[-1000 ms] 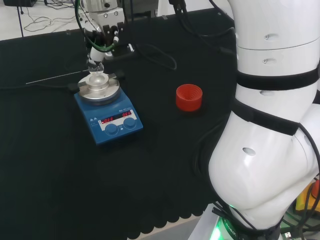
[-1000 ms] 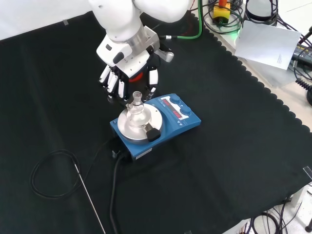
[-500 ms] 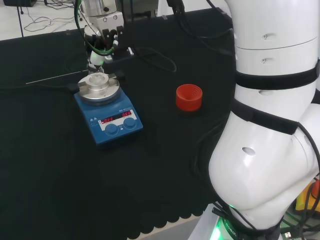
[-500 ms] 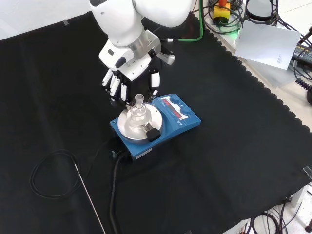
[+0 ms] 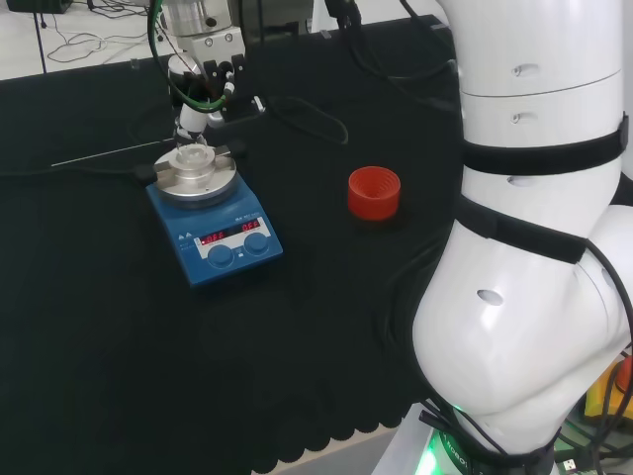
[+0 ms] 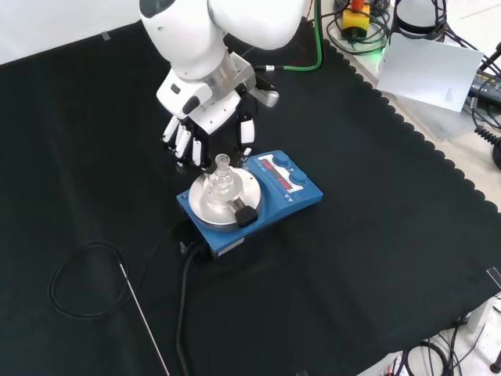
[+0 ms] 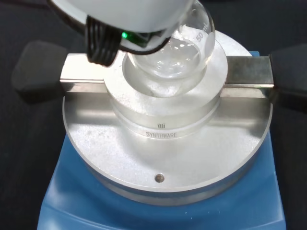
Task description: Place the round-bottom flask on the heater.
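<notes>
Round-bottom flask: clear glass, short open neck, bulb tilted, being lowered into the metal block of the blue heater, near the cloth's far side in the head view. Hand: hovering just behind and above the flask in the front view, fingers holding it by the neck.

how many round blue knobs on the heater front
2: both knobs sit side by side on the heater panel below its red display, one to the left of the other in the head view.
</notes>
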`<action>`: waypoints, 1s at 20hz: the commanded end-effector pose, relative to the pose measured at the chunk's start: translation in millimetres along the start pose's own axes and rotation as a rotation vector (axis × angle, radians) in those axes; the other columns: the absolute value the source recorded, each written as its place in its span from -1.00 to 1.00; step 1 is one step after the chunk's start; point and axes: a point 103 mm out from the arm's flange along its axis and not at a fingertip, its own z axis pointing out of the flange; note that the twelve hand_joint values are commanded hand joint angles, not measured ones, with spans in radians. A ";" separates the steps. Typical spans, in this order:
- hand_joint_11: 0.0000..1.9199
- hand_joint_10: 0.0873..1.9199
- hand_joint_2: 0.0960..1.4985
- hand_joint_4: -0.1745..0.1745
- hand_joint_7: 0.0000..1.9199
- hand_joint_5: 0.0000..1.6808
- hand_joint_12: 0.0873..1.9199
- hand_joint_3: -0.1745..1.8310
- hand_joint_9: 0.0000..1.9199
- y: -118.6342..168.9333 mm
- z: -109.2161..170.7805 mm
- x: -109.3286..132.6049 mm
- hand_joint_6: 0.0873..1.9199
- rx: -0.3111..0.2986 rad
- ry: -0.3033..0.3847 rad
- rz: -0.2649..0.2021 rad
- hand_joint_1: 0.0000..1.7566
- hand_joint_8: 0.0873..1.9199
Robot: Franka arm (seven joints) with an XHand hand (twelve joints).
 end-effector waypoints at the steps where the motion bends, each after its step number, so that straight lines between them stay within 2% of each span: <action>1: -0.57 -0.49 -0.25 0.34 -0.44 0.36 0.36 0.02 -0.22 1.6 2.7 -0.8 -0.01 0.009 0.002 0.002 0.28 -0.37; 3: -0.58 -0.48 -0.24 0.41 -0.45 0.36 0.36 0.01 -0.22 3.3 5.7 -2.7 -0.01 0.021 0.013 0.008 0.27 -0.37; 5: -0.59 -0.47 -0.17 0.79 -0.48 0.34 0.37 -0.09 -0.24 3.6 7.3 -3.9 -0.04 0.030 0.014 0.013 0.24 -0.35; 6: -0.60 -0.46 -0.10 0.90 -0.50 0.32 0.37 -0.17 -0.25 3.6 8.0 -4.1 -0.06 0.037 0.015 0.015 0.23 -0.34; 9: -0.63 -0.42 0.13 1.00 -0.55 0.27 0.39 -0.46 -0.30 3.3 9.8 -4.2 -0.09 0.057 0.014 0.019 0.20 -0.31; 11: -0.64 -0.41 0.03 0.11 -0.58 0.17 0.39 -0.41 -0.33 2.8 9.9 -4.2 -0.19 0.062 0.013 0.021 0.13 -0.32; 12: -0.65 -0.40 -0.05 -0.15 -0.59 0.13 0.39 -0.32 -0.33 2.3 9.4 -4.3 -0.22 0.059 0.012 0.021 0.11 -0.32; 13: -0.66 -0.40 -0.12 -0.28 -0.60 0.09 0.39 -0.25 -0.34 1.6 8.4 -4.5 -0.23 0.058 0.012 0.022 0.10 -0.32; 15: -0.67 -0.39 -0.19 -0.36 -0.62 0.00 0.39 -0.17 -0.36 -0.3 5.6 -4.9 -0.24 0.052 0.014 0.021 0.09 -0.31; 20: -0.69 -0.39 -0.27 -0.27 -0.67 -0.41 0.41 -0.15 -0.40 -5.9 -0.4 -5.6 -0.38 0.044 0.014 0.020 0.05 -0.32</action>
